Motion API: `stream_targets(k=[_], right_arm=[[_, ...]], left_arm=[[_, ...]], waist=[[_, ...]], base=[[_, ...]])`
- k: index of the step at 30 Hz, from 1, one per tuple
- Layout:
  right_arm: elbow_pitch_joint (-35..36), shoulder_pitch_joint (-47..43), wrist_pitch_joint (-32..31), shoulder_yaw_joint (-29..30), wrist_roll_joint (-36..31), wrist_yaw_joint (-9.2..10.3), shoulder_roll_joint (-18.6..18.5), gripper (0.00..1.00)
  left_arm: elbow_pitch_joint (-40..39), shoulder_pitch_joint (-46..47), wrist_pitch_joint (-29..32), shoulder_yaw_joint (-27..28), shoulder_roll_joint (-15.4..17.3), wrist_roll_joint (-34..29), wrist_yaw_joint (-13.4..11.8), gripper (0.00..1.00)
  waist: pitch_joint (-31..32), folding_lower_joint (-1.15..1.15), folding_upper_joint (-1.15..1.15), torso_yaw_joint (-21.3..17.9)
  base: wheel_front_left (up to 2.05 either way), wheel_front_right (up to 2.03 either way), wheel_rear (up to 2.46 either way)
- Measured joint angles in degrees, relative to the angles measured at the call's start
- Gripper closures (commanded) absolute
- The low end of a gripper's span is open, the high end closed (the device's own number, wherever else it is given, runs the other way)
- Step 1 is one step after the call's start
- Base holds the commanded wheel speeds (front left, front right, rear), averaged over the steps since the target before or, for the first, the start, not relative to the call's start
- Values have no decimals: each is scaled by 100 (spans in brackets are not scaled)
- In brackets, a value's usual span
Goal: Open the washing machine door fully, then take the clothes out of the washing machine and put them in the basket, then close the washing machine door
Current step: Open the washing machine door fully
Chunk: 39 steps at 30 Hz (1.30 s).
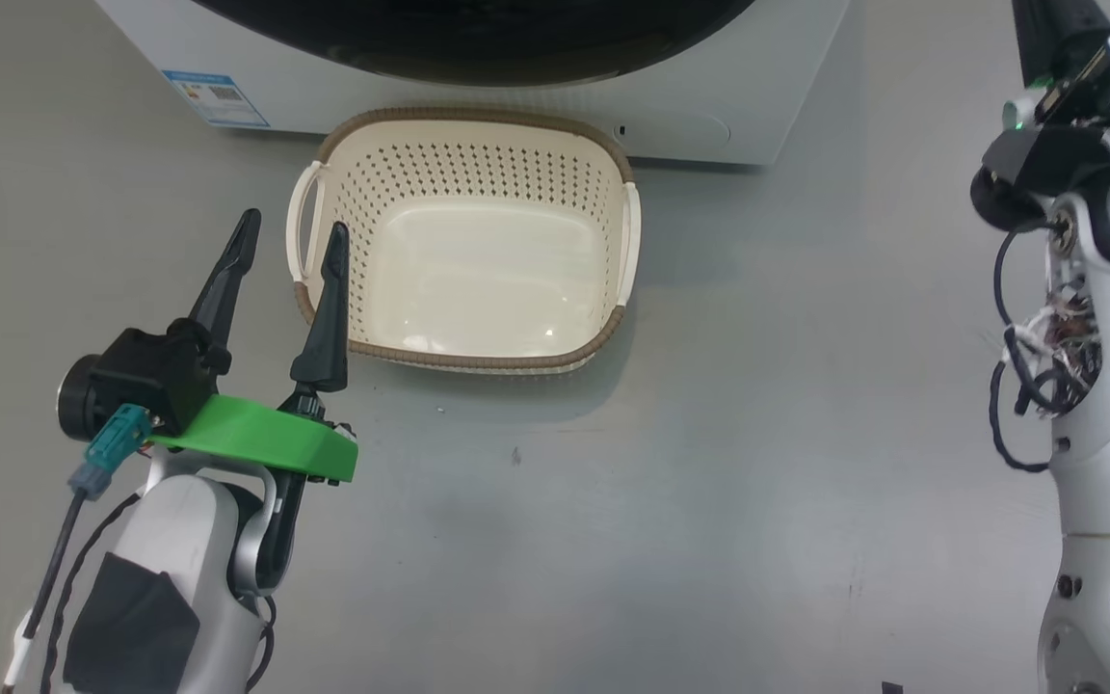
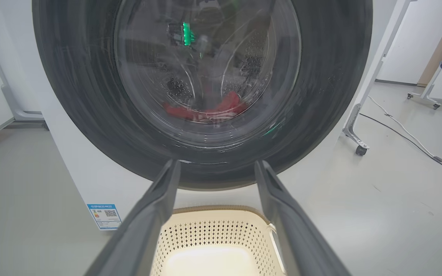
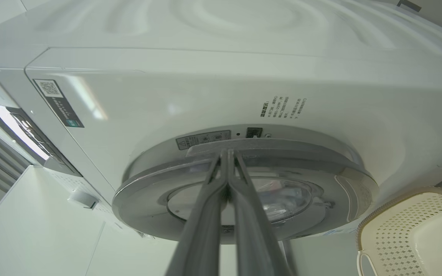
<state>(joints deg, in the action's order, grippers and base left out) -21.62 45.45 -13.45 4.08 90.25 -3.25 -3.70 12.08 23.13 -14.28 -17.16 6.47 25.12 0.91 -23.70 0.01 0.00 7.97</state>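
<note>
Grey floor carries the washing machine, its door apparently still shut: opening is the step in hand. The basket sits empty; the clothes lie inside. The right gripper, fingers pressed together, is at the door's rim and must pry outward; the left gripper hangs spread, empty.

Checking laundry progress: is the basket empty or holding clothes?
Empty: the basket shows a bare cream floor, and the red clothes lie inside, behind the washing machine door.
</note>
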Motion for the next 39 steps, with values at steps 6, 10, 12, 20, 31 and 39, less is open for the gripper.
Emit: stream_targets(k=[6, 10, 12, 20, 31, 39], right_arm=[[-148, 554, -218, 2, 34, 185, -198, 100], [-301, 983, -379, -115, -18, 301, -341, 100], [-416, 1241, -522, -234, -73, 400, -410, 100], [-700, 1826, -738, -441, -231, 544, -545, 100], [-1193, 2399, -853, -506, -322, 641, -697, 100], [-1422, 2719, -1073, -594, -325, 633, -802, 100]], left_arm=[[12, 160, 0, -44, -62, 0, 89, 0], [37, 233, 0, -62, -104, 0, 123, 0], [41, 293, 0, -101, -164, 0, 143, 0], [42, 449, -1, -133, -240, -1, 199, 0], [71, 547, -18, -136, -348, -2, 291, 0], [86, 639, -19, -124, -380, -12, 326, 0]], waist=[[-242, 0, 0, 120], [-392, 0, 0, 245], [-490, 0, 0, 344], [-716, 0, 0, 600], [-915, 0, 0, 861], [-1003, 0, 0, 955]], base=[[0, 0, 0], [0, 0, 0], [0, 0, 0], [0, 0, 0], [0, 0, 0], [0, 0, 0]])
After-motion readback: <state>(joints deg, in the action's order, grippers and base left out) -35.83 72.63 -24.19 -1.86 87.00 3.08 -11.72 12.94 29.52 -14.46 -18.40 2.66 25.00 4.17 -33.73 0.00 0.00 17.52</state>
